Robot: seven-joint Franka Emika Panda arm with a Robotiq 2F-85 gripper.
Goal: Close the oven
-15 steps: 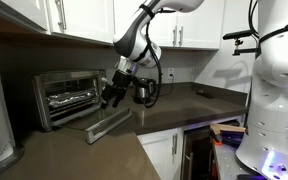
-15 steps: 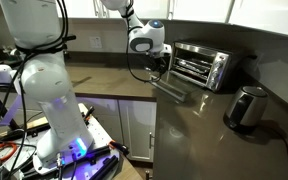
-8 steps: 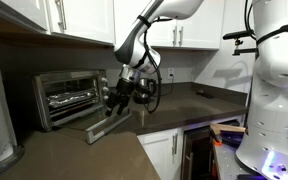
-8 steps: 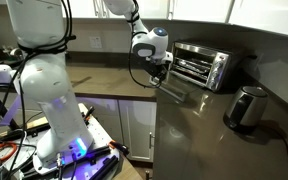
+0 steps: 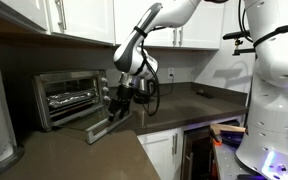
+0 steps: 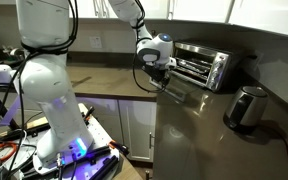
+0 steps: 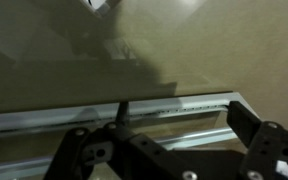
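Wrist view shows my pincer (image 7: 169,150) spread wide and holding nothing, one of its dark fingers (image 7: 79,160) low at each side. Just past them the silver edge of the oven door (image 7: 134,108) runs from side to side, with glass beyond it. In an exterior view the oven (image 5: 64,92) sits at the back of the counter (image 5: 189,108) under the cabinets (image 5: 84,20). Its door hangs open and nearly level, the outer edge reaching toward the counter's front edge. I hover just above that outer edge, beside the oven's mouth; I cannot tell if I touch it. In an exterior view the kettle (image 6: 246,106) stands well apart from the door, with bare counter between.
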